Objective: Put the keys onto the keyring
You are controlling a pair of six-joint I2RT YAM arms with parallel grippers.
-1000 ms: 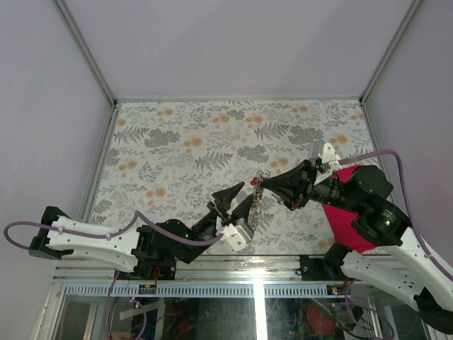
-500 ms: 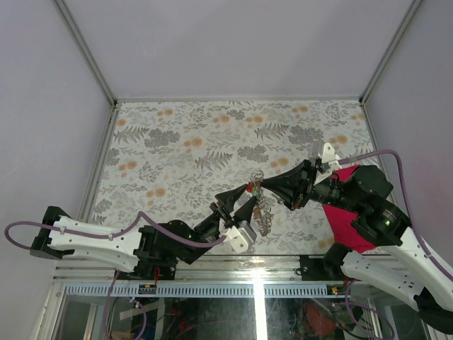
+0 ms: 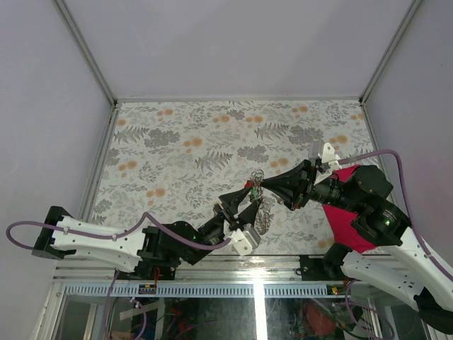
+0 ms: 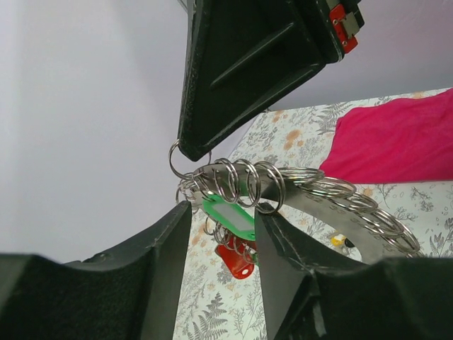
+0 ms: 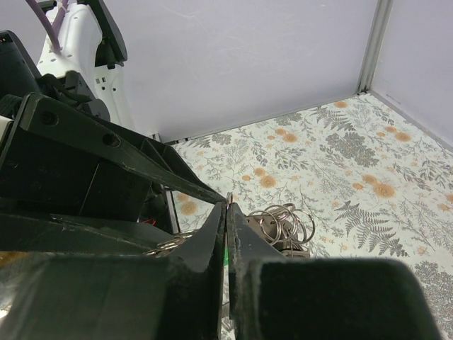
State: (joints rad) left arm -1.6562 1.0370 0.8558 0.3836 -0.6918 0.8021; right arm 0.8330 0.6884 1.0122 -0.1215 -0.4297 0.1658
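Note:
My right gripper [image 3: 260,185] is shut on the thin silvery keyring [image 4: 174,160] and holds it above the table. The link chain [image 4: 318,190] runs from the ring and drapes over one left finger. A green-headed key [image 4: 230,217] and a red-headed key [image 4: 238,259] hang under the ring cluster. My left gripper [image 3: 245,203] is open, its fingers [image 4: 159,262] on either side of these hanging keys. Yellow and black key heads [image 4: 340,241] show farther along the chain. In the right wrist view the shut gripper [image 5: 227,211] pinches the ring, with more rings [image 5: 283,223] beyond.
A crimson cloth [image 3: 343,223] lies on the floral table under my right arm; it also shows in the left wrist view [image 4: 396,145]. Metal frame posts and pale walls bound the table [image 3: 177,142] at the back and sides.
My left gripper has moved slightly to the right, and its open fingers now flank the hanging keys. The chain has swung slightly. The right gripper has not moved.

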